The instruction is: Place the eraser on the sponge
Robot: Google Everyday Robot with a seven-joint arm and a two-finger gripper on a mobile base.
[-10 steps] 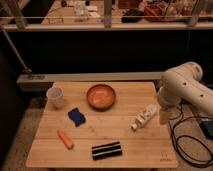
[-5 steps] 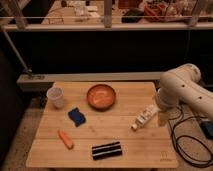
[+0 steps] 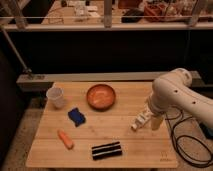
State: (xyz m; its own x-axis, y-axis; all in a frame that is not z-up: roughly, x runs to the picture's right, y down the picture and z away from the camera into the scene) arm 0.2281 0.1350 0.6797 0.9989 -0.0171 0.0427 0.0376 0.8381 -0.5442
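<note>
Your tool (image 3: 140, 121) hangs well above the right side of the tabletop (image 3: 120, 129); wide or narrow, I can't tell. The eraser (image 3: 106, 150) lies flat near the front edge, well apart from the sponge (image 3: 76, 116), which sits just left of the bowl (image 3: 101, 96).

The gripper (image 3: 140, 121) hangs well above the right side of the wooden table (image 3: 125, 137), and bare wood lies between it and the eraser (image 3: 106, 150) at the front edge. From the eraser to the sponge (image 3: 76, 116) the board is open, with the orange carrot-like piece (image 3: 65, 139) just left of that line. The orange bowl (image 3: 101, 96) behind-right of the sponge and the pale cup (image 3: 55, 96) behind-left both stand apart from it, leaving its top free
</note>
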